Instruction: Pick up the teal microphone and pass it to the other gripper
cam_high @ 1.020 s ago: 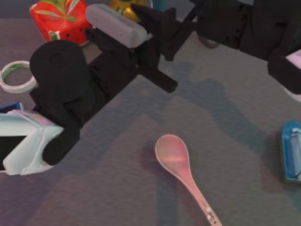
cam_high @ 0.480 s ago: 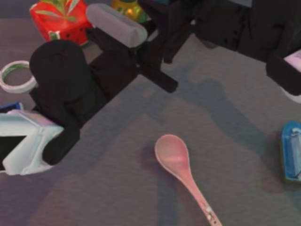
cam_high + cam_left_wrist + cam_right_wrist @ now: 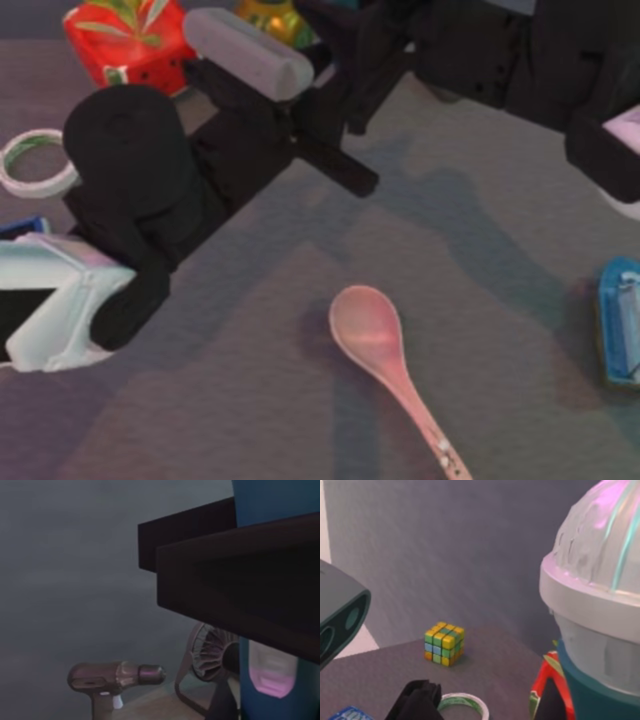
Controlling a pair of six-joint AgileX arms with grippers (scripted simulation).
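The teal microphone (image 3: 270, 695) is held up off the table at the back centre. Its white switch (image 3: 272, 675) shows on the handle in the left wrist view. Its rounded whitish-grey head (image 3: 600, 575) fills one side of the right wrist view. My left gripper (image 3: 335, 65) reaches in from the left and is shut on the handle. My right gripper (image 3: 385, 45) comes from the right and meets it there, its dark body (image 3: 235, 585) crossing the handle. From above, both grippers hide the microphone.
A pink spoon (image 3: 385, 360) lies at the front centre. A red carton (image 3: 125, 40) and a tape roll (image 3: 35, 162) sit at the back left, a flat light-blue item (image 3: 622, 320) at the right edge. A colour cube (image 3: 444, 644), drill (image 3: 112, 677) and fan (image 3: 210, 655) stand farther off.
My right gripper has stayed nearly in place, close to the left gripper and the microphone. Over the last half second both arms stay nearly still.
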